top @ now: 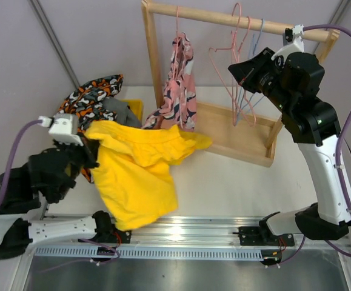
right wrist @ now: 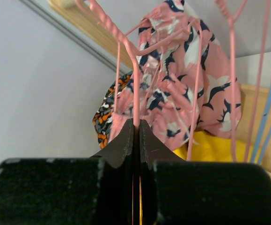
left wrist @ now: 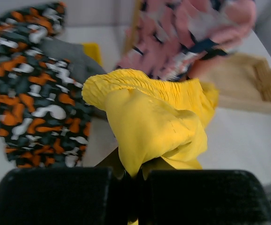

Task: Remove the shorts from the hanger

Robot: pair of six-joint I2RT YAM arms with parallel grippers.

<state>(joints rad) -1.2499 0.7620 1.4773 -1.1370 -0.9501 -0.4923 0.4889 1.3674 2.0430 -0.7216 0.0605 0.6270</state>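
Note:
The yellow shorts hang in a loose bunch from my left gripper, over the table's near left. My left gripper is shut on a fold of the yellow shorts, its fingertips pinching the cloth. Pink shark-print shorts hang from a pink hanger on the wooden rack's rod. Up by the rod, my right gripper is shut on the thin wire of an empty pink hanger, which runs between its closed tips. The pink shorts hang just beyond it.
Camouflage shorts and grey shorts lie in a heap at the back left, beside a small yellow object. More empty pink and blue hangers dangle over the rack's wooden base. A metal rail runs along the near edge.

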